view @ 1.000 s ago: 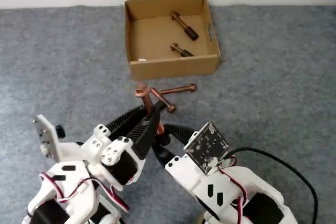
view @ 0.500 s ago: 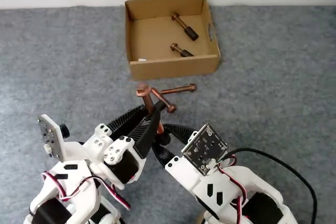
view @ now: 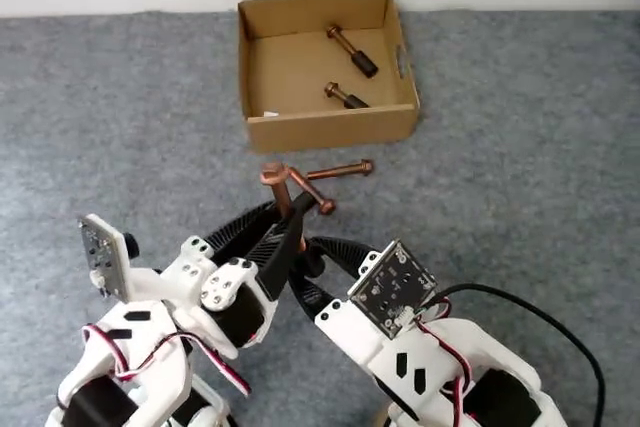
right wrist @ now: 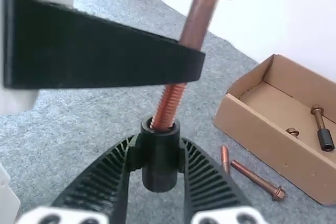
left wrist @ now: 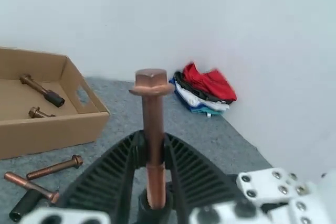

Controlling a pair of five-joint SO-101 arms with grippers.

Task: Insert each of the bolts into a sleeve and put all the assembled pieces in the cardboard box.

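Note:
My left gripper (left wrist: 153, 142) is shut on a copper bolt (left wrist: 151, 103), held upright with its hex head on top. The bolt's threaded end sits in the mouth of a black sleeve (right wrist: 159, 153), and my right gripper (right wrist: 159, 169) is shut on that sleeve. From above, both grippers meet in front of the cardboard box (view: 330, 125), left gripper (view: 284, 219) over right gripper (view: 312, 263), bolt head (view: 272, 174) toward the box. Two bolts fitted with sleeves (view: 352, 51) (view: 346, 97) lie inside the box.
Two loose copper bolts (view: 340, 169) (view: 312, 193) lie on the grey carpet between the grippers and the box. In the left wrist view one of them (left wrist: 31, 187) ends at a black piece. A pile of folded cloth (left wrist: 205, 90) lies by the wall.
The left arm's wrist has shifted slightly to the right. The bolt and the sleeve stay almost where they were, both still gripped.

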